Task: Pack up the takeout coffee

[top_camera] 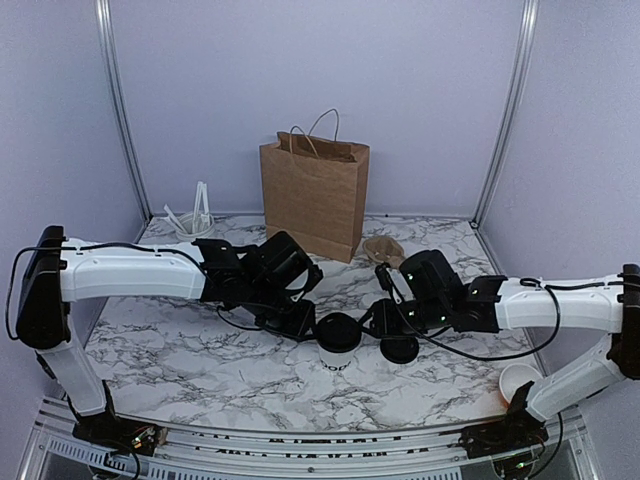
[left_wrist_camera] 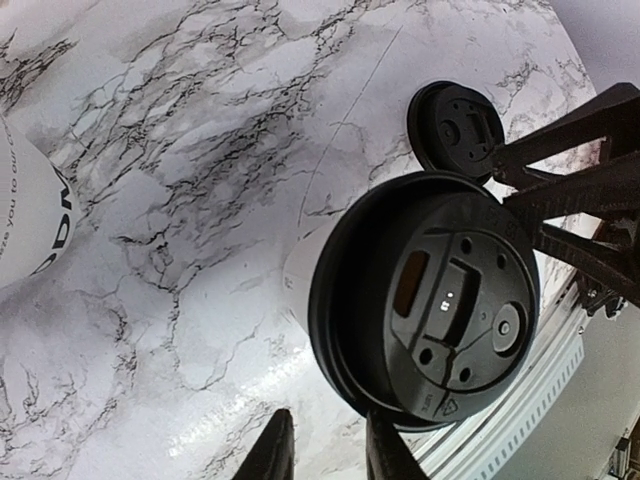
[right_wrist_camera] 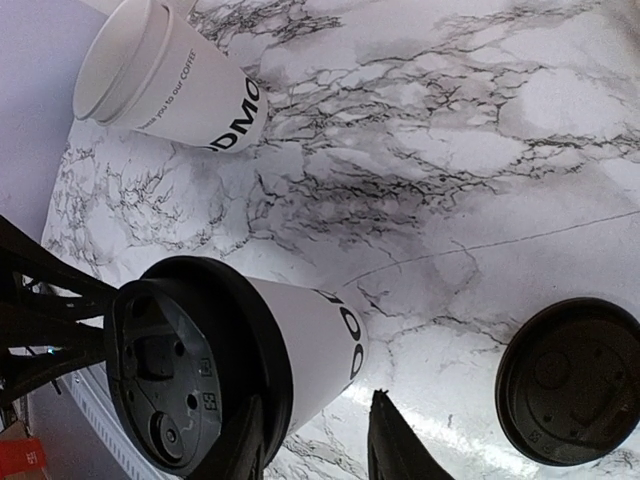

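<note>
The takeout coffee (top_camera: 338, 345) stood upright with its lid on at the lower centre of the top view, on the marble table (top_camera: 180, 340), between both grippers and below the paper bag (top_camera: 315, 195). The left gripper (left_wrist_camera: 328, 432) was part-open with bare marble in the gap; one finger possibly touched the lid rim, hard to tell. The right gripper (right_wrist_camera: 318, 428) was also slack, grasping nothing. A loose lid (top_camera: 400, 349) lay just right of the cup. A lidless cup (right_wrist_camera: 165, 85) sat upper left in the right wrist view.
</note>
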{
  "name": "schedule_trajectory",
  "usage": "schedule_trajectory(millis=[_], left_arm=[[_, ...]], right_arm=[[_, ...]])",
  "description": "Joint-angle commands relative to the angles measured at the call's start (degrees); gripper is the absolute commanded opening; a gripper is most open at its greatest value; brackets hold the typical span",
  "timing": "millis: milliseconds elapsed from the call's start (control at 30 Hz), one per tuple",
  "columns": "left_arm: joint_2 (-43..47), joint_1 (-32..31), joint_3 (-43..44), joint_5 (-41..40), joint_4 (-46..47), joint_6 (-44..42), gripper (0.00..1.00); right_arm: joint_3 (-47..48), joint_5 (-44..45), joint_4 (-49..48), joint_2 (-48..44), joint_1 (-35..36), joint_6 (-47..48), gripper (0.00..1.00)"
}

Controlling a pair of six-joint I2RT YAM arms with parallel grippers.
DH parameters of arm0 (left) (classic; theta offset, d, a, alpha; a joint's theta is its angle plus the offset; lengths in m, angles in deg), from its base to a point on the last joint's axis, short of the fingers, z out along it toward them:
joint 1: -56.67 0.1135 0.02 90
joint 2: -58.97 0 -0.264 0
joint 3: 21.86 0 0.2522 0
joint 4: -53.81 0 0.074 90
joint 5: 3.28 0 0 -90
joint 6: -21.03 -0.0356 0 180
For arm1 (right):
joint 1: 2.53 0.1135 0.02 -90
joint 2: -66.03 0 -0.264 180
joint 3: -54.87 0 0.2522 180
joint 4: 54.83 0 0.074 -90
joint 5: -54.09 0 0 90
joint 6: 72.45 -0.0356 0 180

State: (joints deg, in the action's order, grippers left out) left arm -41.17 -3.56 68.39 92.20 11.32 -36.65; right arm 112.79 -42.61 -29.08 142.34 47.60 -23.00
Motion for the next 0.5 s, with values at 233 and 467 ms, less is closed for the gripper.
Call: schedule_trajectory(millis=[233, 467], left_arm=[[-2.88, 1.26, 5.14, -3.37, -4.48, -3.39, 0.25], [-1.43, 1.44, 6.43, -3.47, -5.42, -3.75, 0.25]], right_arm=[[5.54, 0.97, 6.32, -1.9, 1.56, -0.57, 0.35], [6.27, 3.41, 7.63, -3.6, 1.51, -0.91, 0.35]])
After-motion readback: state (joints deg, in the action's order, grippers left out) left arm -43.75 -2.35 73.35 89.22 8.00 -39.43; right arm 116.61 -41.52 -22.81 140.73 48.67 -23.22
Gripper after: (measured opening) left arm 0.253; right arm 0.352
